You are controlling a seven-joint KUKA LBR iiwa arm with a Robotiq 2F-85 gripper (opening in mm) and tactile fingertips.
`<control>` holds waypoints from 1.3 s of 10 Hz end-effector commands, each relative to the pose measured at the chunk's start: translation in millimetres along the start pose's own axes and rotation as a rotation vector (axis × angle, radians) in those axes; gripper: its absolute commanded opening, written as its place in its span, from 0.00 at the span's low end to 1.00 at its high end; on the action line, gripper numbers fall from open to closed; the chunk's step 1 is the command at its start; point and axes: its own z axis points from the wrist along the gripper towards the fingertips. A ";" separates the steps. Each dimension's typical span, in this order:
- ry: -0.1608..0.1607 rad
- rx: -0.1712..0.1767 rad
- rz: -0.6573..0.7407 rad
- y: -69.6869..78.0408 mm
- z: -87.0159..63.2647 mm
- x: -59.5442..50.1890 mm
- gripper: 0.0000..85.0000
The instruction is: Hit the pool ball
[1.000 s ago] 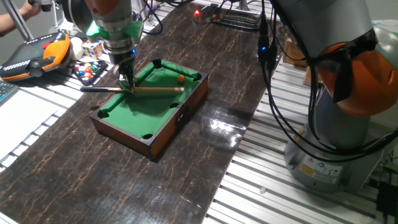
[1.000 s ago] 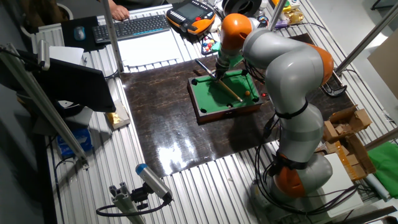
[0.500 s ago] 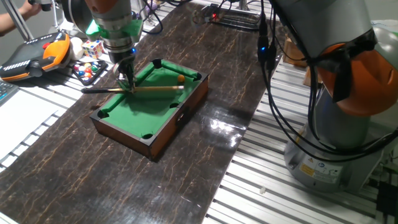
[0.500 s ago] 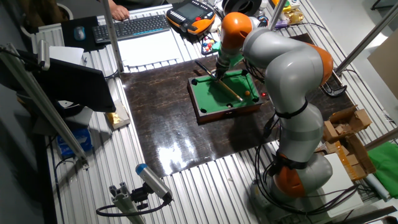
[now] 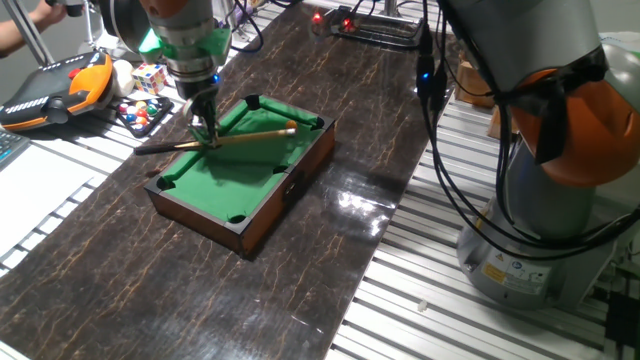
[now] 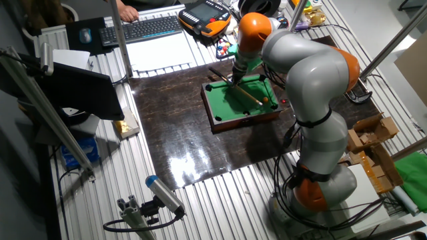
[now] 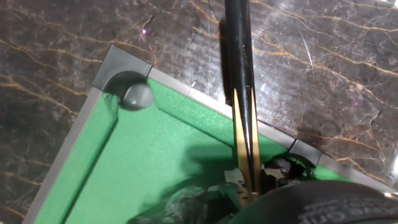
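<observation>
Fingers of my two-finger gripper (image 5: 206, 137) pinch the thin wooden cue (image 5: 240, 137), tip at the tiny orange ball (image 6: 266, 101) by the green-felt table's (image 5: 225, 175) far corner, so I'd push straight along the shaft.

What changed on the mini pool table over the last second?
The gripper, shut on the cue stick, swung its tip toward the far corner, next to the spot where the pool ball sat; the ball still shows there. The pool table stayed put.

keyboard (image 6: 151, 27), Rubik's cube (image 5: 150, 78), teach pendant (image 5: 55, 86)
</observation>
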 end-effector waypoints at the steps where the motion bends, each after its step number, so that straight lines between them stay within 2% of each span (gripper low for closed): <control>1: 0.001 0.000 -0.001 0.6 -2.0 2.1 0.27; 4: 0.023 -0.011 -0.008 -0.9 -7.0 3.3 0.29; 6: 0.021 -0.008 -0.008 -0.1 -5.5 2.8 0.25; 7: 0.014 0.002 -0.008 0.3 -4.7 2.5 0.31; 8: 0.013 0.003 -0.005 0.9 -3.5 2.2 0.33; 10: 0.009 0.002 -0.008 1.7 1.1 0.9 0.26; 13: 0.006 -0.001 -0.008 0.6 3.5 0.0 0.27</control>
